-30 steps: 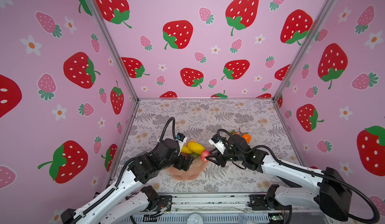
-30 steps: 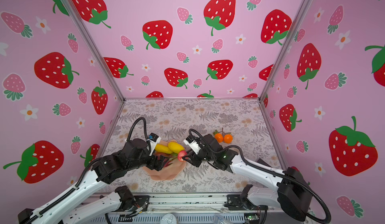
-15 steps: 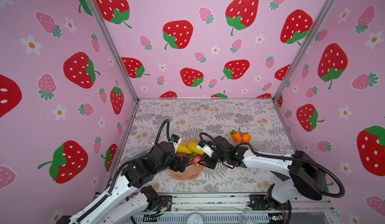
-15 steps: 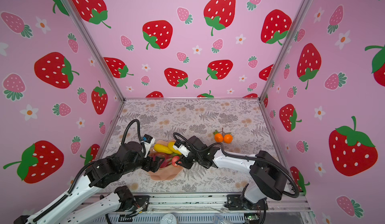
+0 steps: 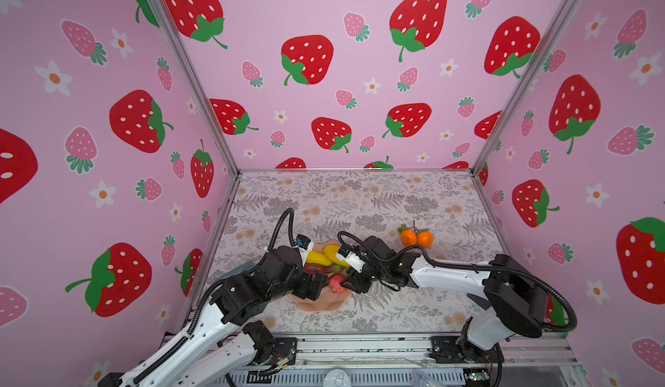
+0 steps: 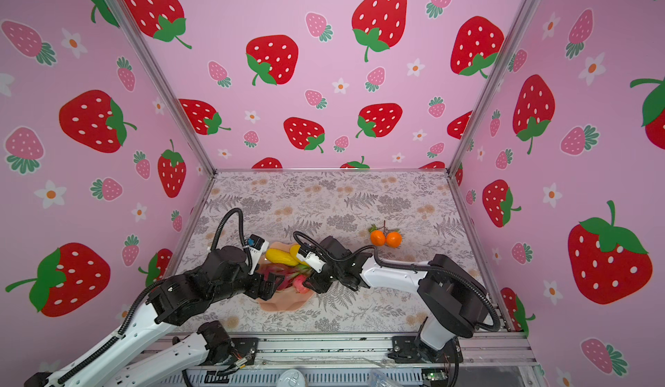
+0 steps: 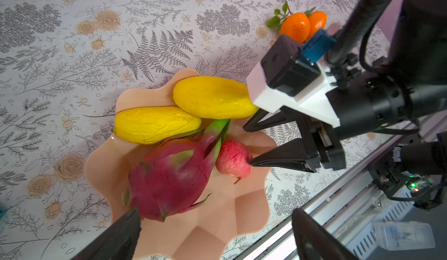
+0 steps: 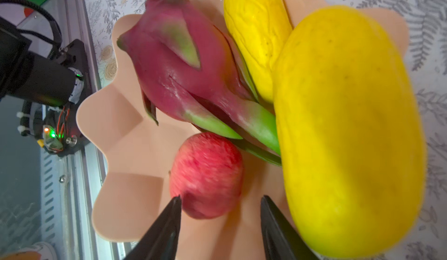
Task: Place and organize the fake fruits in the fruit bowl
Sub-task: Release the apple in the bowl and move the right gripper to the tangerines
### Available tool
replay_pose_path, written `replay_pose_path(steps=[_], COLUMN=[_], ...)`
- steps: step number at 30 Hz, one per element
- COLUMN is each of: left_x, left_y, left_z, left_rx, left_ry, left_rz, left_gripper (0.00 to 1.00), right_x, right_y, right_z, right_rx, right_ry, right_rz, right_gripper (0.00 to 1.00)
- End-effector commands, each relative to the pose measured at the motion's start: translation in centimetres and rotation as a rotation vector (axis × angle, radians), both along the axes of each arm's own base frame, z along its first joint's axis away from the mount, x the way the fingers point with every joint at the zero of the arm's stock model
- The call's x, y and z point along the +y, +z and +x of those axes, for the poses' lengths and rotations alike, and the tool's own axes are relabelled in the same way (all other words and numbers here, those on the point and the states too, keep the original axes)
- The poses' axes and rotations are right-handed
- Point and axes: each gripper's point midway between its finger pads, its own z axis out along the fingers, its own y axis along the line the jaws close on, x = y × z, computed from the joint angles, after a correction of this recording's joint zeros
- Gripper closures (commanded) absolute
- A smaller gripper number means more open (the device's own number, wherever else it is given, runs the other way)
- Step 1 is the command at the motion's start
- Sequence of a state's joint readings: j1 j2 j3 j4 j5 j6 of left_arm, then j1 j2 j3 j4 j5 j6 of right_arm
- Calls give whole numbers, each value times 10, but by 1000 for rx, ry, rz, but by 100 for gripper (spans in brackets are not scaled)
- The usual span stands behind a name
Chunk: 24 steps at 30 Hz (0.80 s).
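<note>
The likeliest slip lay with the right gripper (image 7: 249,145). Its jaws stood partly apart around the small red-pink apple (image 7: 233,158), one fingertip (image 7: 252,160) against the skin and the other clear, so nothing was being held. If that arm pulled back along the same line, I judged that the touching finger could drag or roll the apple across the shallow bowl (image 7: 205,234) and over its wavy rim.

The two yellow oblong fruits (image 7: 154,124) (image 7: 212,96) looked less secure (both lay at the rim with their ends overhanging). The right arm's wrist sat just beside the farther one, and a brush from it might have tipped that fruit onto the floral table (image 5: 360,201).

The left gripper (image 7: 215,222) hung over the bowl with its fingers spread wide and empty, near the magenta dragon fruit (image 7: 169,174). With both grippers crowded over one bowl, a careless move by either could have knocked the other.

The joined leafy oranges (image 5: 416,238) sat on the table well apart from the bowl, and the free space for them was the bare near side. Dropped on the pile instead, they would probably have slid off.

A second earlier the right gripper had carried the apple, pinched between narrower jaws, just at the bowl's right edge. By this moment the arm had reached in over the bowl, the jaws had widened, and the apple rested inside beside the dragon fruit's green tips. The left arm had shifted slightly but stayed over the bowl with its fingers wide, and the oranges had not moved.
</note>
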<state>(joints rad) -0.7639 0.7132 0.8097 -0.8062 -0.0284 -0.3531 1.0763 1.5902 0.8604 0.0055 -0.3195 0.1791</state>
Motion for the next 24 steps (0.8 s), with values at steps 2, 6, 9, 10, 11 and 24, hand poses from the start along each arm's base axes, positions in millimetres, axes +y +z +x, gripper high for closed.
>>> replay_pose_path(steps=[2,6,9,10,11,24], left_x=[-10,-6,-11,-14,-17,-72], left_y=[2,5,7,7,7,26], left_z=[-10,-15,-18,-18,-17,29], left_rx=[66,132,153,154,153,23], left_ry=[-38,10,-13,-24,-31,-133], left_rz=[-45,-45,-60,-70,-80,-159], left_gripper=[1,1,1,1,1,1], right_x=[4,0,-15,-26,-38,-220], right_y=[17,39,63,71,76,54], right_z=[4,14,38,53,67,195], right_rx=[-49,-107,-176,-197,-211,-166], right_ry=[4,-40,-160,-229,-300,-972], right_rz=[13,34,65,71,73,-57], right_gripper=[39,36,26,23,20,4])
